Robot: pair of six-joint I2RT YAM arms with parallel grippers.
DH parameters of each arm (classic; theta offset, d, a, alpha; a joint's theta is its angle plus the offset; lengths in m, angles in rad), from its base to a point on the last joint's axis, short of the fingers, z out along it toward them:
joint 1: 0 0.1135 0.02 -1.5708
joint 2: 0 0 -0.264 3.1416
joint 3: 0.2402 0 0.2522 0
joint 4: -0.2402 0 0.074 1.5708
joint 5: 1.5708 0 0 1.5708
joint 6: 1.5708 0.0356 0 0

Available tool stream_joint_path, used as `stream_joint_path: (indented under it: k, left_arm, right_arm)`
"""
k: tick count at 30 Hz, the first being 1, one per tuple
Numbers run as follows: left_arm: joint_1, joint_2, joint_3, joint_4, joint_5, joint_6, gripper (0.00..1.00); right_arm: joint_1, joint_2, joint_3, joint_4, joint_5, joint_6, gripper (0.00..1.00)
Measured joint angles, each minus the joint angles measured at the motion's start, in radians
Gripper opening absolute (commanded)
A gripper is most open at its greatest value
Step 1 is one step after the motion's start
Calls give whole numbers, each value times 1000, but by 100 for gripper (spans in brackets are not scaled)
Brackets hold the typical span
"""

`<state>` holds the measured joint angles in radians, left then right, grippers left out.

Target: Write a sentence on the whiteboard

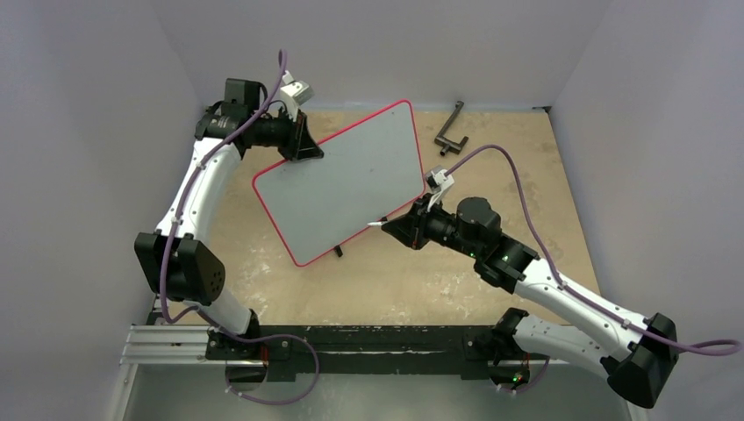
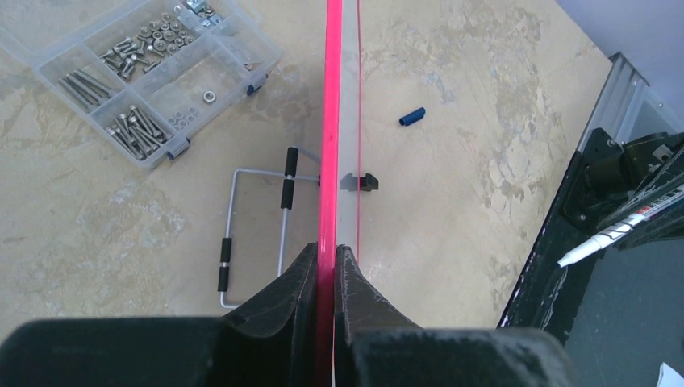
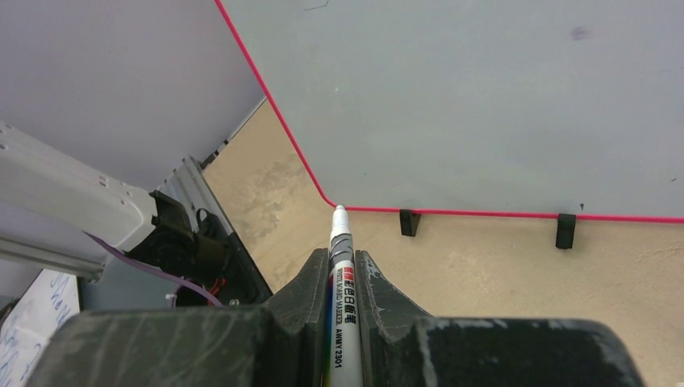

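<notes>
The whiteboard [image 1: 342, 180], red-rimmed, is held tilted above the table. My left gripper [image 1: 305, 149] is shut on its far left edge; in the left wrist view the jaws pinch the red rim [image 2: 331, 161] edge-on. My right gripper [image 1: 392, 226] is shut on a white marker [image 3: 342, 274]. The marker's tip [image 3: 339, 211] is held well clear of the board, in front of its face. The board's face [image 3: 484, 97] shows plain grey-white with a few tiny specks. The sentence is out of view. Two black clips [image 3: 409, 222] hang from the lower rim.
A clear compartment box [image 2: 137, 72] of screws lies on the table under the board, with a wire stand [image 2: 254, 234] and a blue cap [image 2: 412, 117] nearby. A black angled tool [image 1: 452, 130] lies at the back right. Grey walls close in three sides.
</notes>
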<state>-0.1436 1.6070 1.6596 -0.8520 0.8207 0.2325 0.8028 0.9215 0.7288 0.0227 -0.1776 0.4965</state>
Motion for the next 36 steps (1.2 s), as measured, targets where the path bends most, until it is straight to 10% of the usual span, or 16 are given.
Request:
stream_joint_path:
  k: [36]
  left_arm:
    - [52, 5, -137, 177, 64, -184, 0]
  right_arm:
    - [40, 254, 93, 145, -37, -109, 0]
